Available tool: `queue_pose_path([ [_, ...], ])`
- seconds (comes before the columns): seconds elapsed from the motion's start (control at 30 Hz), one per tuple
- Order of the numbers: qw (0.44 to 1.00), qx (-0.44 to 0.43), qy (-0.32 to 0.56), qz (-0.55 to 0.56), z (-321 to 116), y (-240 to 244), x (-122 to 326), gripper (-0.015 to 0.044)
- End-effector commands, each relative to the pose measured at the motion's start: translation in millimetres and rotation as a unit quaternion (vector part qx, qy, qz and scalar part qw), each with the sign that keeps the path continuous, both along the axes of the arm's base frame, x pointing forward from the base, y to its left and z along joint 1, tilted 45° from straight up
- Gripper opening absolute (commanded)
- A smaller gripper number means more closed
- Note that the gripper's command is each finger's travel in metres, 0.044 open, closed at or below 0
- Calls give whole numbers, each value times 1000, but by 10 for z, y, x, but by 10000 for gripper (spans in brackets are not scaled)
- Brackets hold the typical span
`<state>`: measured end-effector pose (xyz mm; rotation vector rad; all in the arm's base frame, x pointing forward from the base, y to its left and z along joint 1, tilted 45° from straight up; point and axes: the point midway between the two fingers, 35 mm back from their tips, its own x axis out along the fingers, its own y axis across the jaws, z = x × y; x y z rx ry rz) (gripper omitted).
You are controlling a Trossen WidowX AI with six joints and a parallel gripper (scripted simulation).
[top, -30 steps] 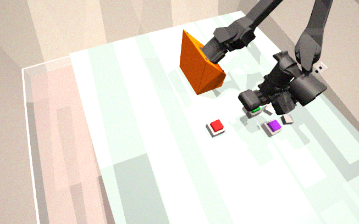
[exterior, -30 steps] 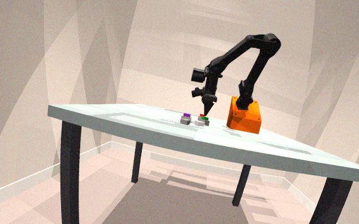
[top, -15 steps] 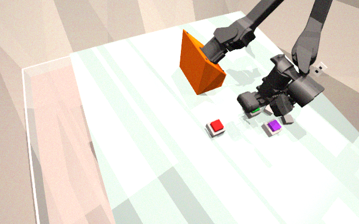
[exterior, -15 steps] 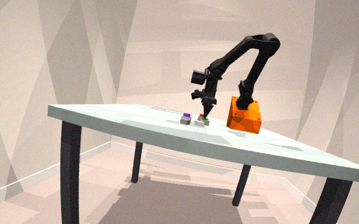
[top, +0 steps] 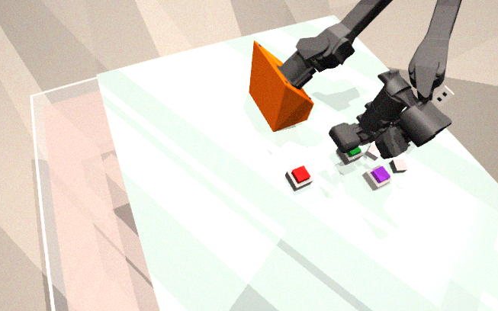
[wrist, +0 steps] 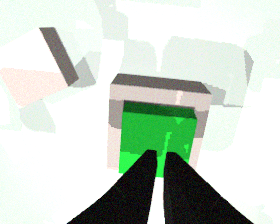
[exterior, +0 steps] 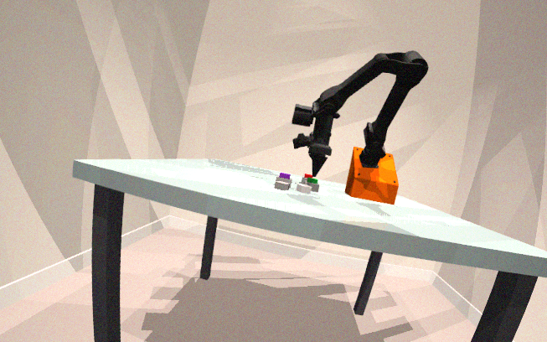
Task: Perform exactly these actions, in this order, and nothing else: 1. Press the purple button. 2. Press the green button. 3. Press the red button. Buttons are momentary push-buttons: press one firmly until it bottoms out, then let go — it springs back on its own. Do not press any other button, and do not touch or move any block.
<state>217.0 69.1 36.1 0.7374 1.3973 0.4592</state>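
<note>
Green button [top: 354,151] [exterior: 312,180] [wrist: 158,132] partly hidden by fingers, table legs [exterior: 106,263] cut off below

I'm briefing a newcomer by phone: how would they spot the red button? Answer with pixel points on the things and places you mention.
Find the orange arm base [top: 268,91] [exterior: 370,184] on the pale table. In the top view, the red button [top: 301,174] [exterior: 307,175] sits below it. Unlike the purple and green buttons, it has no white block beside it.
</note>
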Motion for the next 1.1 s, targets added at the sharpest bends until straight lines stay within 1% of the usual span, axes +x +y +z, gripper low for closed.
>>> queue_pose_path([
  [0.0,1000,1,-4,0,146,-125,-13,20],
  [0.13,1000,0,-4,0,195,-184,-14,20],
  [0.3,1000,0,-4,0,564,-541,-97,20],
  [0.5,1000,-1,-4,0,567,-571,-97,20],
  [0.57,1000,-5,-3,-2,458,-713,-57,20],
  [0.7,1000,-12,-2,-3,97,-1137,-26,20],
  [0.87,1000,-8,-2,-1,-407,-1608,-167,20],
  [0.93,1000,-5,-4,0,-547,-1712,-234,20],
  [1.07,1000,-5,-4,0,-565,-1724,-244,20],
])
